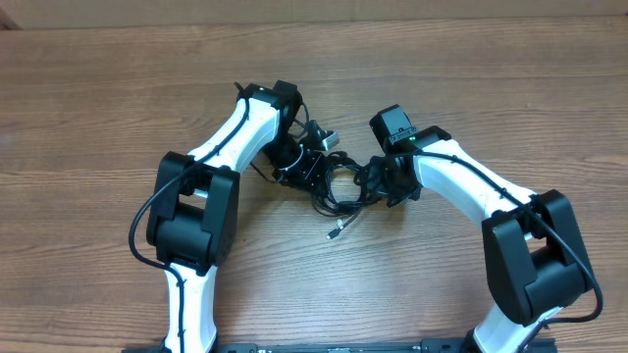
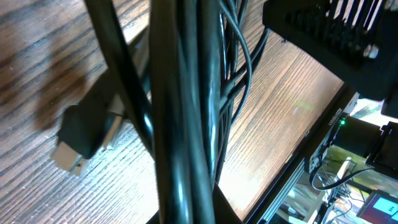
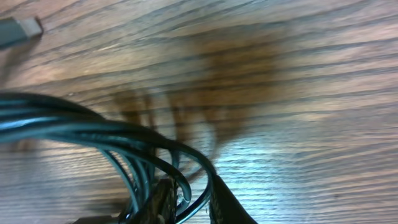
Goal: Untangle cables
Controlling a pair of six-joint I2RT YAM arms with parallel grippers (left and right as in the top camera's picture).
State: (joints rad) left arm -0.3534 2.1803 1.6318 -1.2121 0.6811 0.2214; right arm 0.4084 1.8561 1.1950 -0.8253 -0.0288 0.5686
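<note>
1. The thin black cables (image 1: 334, 188) lie in a tangle on the brown wood-grain tabletop (image 1: 98, 98), between my two arms.
2. My left fingers (image 1: 292, 167) are clamped tight on the tangle's left side; strands fill that wrist view.
3. My right fingers (image 1: 381, 181) sit at the tangle's right edge; they are part open.
4. One silver-grey plug (image 1: 337, 231) trails out toward the arm bases.

Worktop (image 1: 98, 98): brown wood-grain surface, seen in all three views. Finish is sound where it shows. Pale sheen of overhead light lies on the grain in both wrist views. A black rail (image 2: 318, 140) runs along the near edge. Beyond the rail are loose wires (image 2: 329, 177), a small green light (image 2: 341, 122) and a lit screen (image 2: 380, 205), blurred.
</note>
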